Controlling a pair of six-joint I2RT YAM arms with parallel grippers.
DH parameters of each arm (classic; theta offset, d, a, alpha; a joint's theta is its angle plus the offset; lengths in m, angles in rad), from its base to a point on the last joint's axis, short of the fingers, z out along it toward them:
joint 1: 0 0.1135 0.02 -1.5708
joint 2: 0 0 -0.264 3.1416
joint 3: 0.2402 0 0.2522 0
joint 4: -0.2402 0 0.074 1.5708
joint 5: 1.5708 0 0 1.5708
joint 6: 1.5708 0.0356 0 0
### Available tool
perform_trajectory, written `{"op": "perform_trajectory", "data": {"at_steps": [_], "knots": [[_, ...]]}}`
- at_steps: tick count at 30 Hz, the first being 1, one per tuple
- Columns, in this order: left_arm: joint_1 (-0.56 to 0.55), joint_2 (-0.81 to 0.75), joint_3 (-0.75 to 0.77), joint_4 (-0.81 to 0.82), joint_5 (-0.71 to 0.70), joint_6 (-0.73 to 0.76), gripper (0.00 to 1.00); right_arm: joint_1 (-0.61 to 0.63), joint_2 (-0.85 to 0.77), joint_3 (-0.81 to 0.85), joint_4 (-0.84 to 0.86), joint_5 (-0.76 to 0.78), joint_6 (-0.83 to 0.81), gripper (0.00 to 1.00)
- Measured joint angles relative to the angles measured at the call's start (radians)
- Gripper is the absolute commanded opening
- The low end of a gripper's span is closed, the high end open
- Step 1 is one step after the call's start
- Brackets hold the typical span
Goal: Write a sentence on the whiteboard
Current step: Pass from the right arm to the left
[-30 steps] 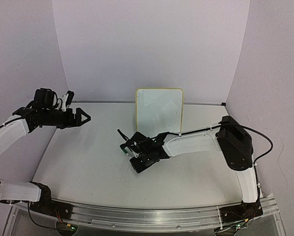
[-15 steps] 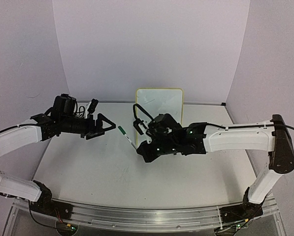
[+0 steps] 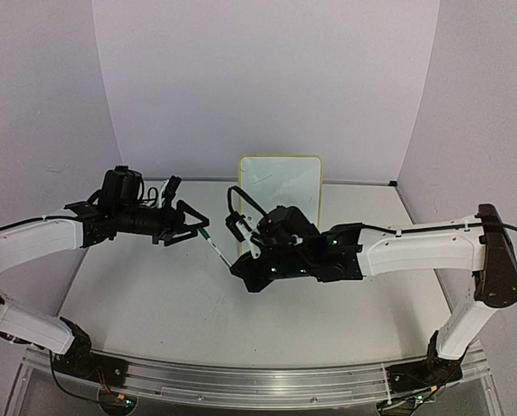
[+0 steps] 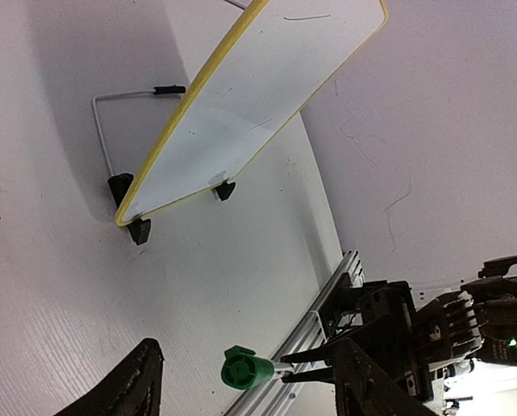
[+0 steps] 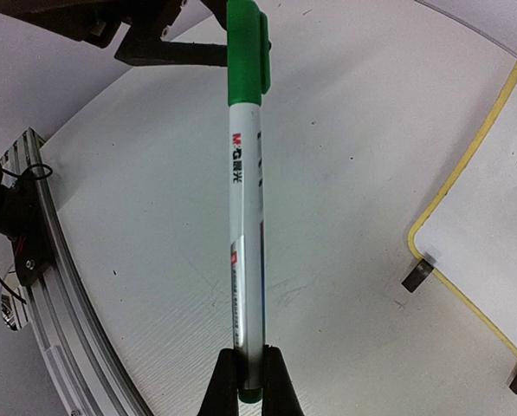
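The whiteboard (image 3: 280, 192) stands upright at the back centre on two black feet, with a pale yellow frame. No green lettering shows on it; the sentence is not in view. My right gripper (image 3: 238, 263) is shut on the tail end of a slim white marker (image 3: 221, 249), held above the table and pointing left. Its green cap (image 4: 245, 371) sits between the fingers of my open left gripper (image 3: 195, 227), which do not touch it. The right wrist view shows the marker (image 5: 245, 217) clamped in the right gripper (image 5: 248, 374), with the left gripper (image 5: 167, 39) at its cap.
A wire stand (image 4: 111, 121) props the whiteboard (image 4: 249, 113) from behind. The aluminium rail (image 3: 241, 377) runs along the near table edge. Purple walls enclose the back and both sides.
The right arm rose from the table with the marker and swung right. The left gripper moved right from the far left, and its open fingers now flank the green cap.
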Motion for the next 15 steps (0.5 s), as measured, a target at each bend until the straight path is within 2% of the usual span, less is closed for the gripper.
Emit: {"op": "perform_trajectory", "data": {"at_steps": [4,12,15], "knots": [[0.000,0.011,0.000,-0.003,-0.001,0.003,0.35,0.000,0.000,0.000,0.014,-0.002,0.000,0.00],[0.000,0.013,0.000,-0.002,0.002,-0.016,0.02,0.000,0.000,0.000,0.017,0.004,0.001,0.00],[-0.004,0.013,0.003,0.013,0.019,-0.031,0.00,0.000,0.001,-0.005,0.014,0.008,0.002,0.00]]}}
